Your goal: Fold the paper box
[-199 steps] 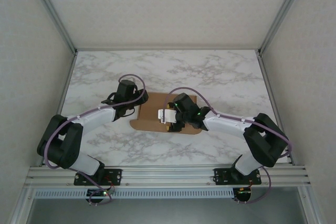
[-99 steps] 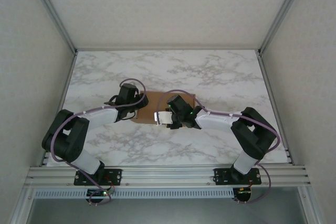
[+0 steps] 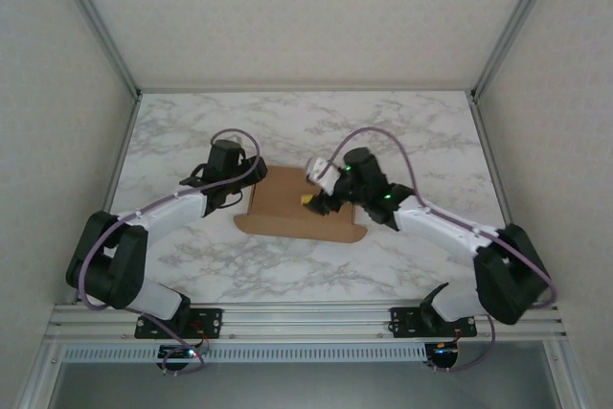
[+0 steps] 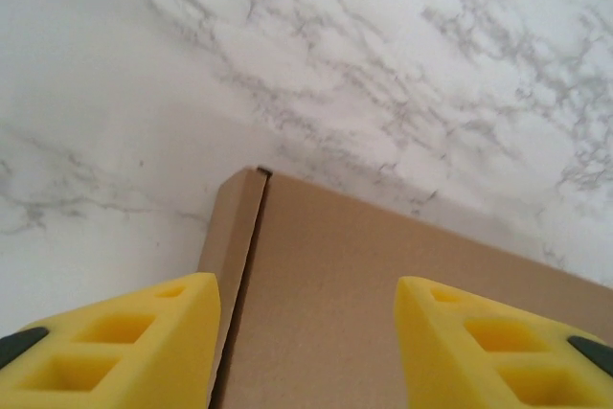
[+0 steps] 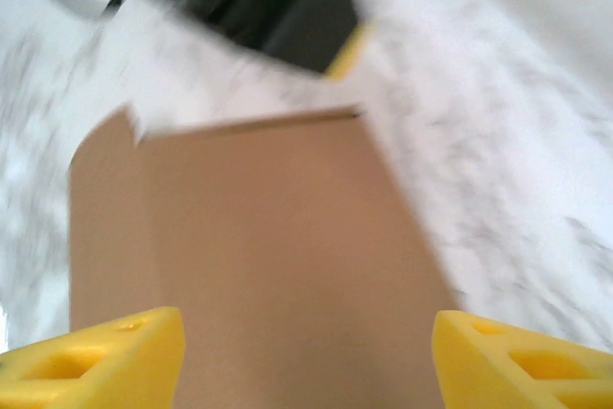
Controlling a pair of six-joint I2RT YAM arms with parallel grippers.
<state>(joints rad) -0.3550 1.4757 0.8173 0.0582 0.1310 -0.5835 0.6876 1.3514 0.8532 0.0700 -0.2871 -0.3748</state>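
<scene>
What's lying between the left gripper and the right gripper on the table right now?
The paper box, flat brown cardboard. The top view shows the left gripper at its left end and the right gripper above its middle.

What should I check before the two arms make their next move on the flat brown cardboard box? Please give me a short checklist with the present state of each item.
1. Flat brown cardboard box lies flat on the white marble table: ok.
2. Left gripper open, at the box's left edge: ok.
3. Right gripper open, above the box: ok.
4. Nothing held by either gripper: ok.
5. Either gripper touching the cardboard: no.
6. Right wrist picture sharp enough to aim by: not ok, it is blurred.
</scene>
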